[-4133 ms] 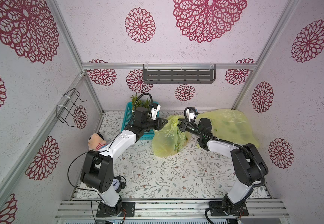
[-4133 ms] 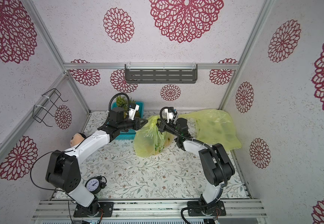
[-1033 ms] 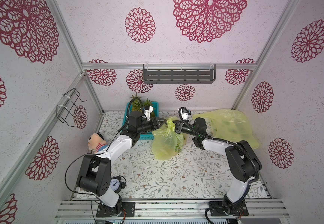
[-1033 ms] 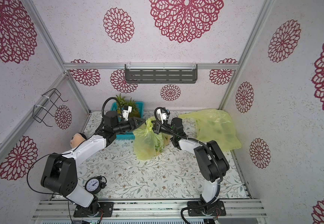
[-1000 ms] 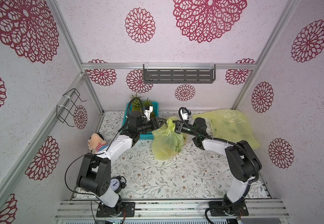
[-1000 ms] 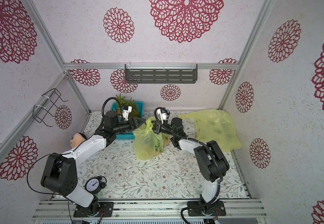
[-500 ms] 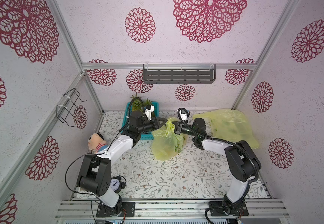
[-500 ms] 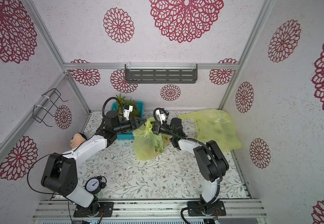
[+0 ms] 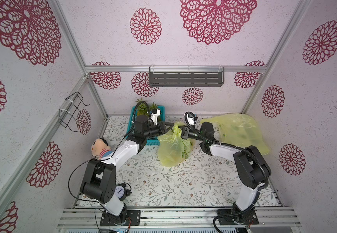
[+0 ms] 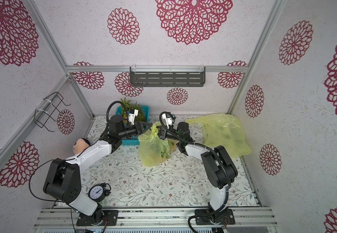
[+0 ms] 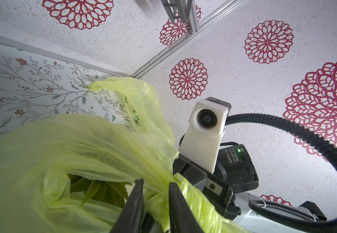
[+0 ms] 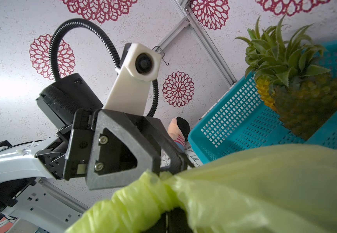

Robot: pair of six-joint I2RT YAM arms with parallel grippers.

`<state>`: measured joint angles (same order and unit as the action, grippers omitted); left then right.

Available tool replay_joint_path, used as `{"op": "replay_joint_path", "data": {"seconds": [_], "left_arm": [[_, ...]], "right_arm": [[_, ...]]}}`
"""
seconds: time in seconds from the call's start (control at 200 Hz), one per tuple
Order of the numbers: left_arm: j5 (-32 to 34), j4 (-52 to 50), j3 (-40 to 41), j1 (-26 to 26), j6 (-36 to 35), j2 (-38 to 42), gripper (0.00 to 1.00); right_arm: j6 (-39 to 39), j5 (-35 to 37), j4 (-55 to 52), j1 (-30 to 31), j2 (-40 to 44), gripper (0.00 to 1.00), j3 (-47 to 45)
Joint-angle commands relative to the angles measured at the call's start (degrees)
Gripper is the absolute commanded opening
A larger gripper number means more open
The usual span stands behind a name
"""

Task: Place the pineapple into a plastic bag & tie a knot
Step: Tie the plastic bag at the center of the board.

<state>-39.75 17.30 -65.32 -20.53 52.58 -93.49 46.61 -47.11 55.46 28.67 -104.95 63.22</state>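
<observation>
thin glossy plastic bag (image 9: pixel 172 149); perforated plastic basket (image 12: pixel 234 125); rough walls (image 9: pixel 204 50)

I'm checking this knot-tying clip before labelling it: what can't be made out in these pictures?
- Green-leaved pineapple inside the translucent yellow-green plastic bag: left wrist view, film hides its fruit.
- Right gripper: right wrist view, blurred bag neck covers its tips.
- Bag's neck: both top views, too small to show any knot.

- plastic bag (image 9: pixel 171 149): thin, yellow-green, see-thru. Stands up on the table (image 9: pixel 163 181), near the back, in the middle. Top is bunched & twisted into a tight neck. Body puffy, wrinkly.
- pineapple (image 11: pixel 97 189): inside the bag. Only green leaves show, thru a gap under the neck; rest is hidden.
</observation>
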Motion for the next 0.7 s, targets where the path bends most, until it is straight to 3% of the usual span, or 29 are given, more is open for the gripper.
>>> {"op": "replay_joint_path", "data": {"seconds": [0.0, 0.12, 0.25, 0.385, 0.48, 0.58, 0.696], "left_arm": [[-3.0, 2.2, 0.1, -1.6, 0.6, -0.4, 0.18], [-2.7, 2.5, 0.1, -1.6, 0.4, -0.4, 0.0], [-0.4, 1.5, 0.2, -1.6, -1.5, 1.0, 0.0], [4.9, -2.3, 0.3, -1.4, -5.0, 3.7, 0.0], [7.2, -3.3, 0.7, -1.4, -6.2, 4.8, 0.0], [7.2, -3.5, 0.9, -1.4, -6.3, 5.0, 0.0], [6.3, -2.6, 1.0, -1.4, -5.5, 4.5, 0.0]], "right_arm": [[0.3, -0.4, 2.8, 0.4, -0.3, 0.0, 2.6], [0.8, -0.6, 3.2, 0.4, -0.2, 0.0, 2.5], [0.0, -0.3, 1.9, 0.2, 0.5, 0.0, 1.7], [-3.4, 1.3, -2.3, 0.1, 2.1, 0.22, 0.9], [-5.0, 2.0, -4.2, 0.1, 2.9, 0.28, 0.6], [-5.2, 2.1, -4.3, 0.1, 2.8, 0.24, 0.8], [-3.8, 1.1, -2.5, 0.1, 1.9, 0.02, 1.7]]}}
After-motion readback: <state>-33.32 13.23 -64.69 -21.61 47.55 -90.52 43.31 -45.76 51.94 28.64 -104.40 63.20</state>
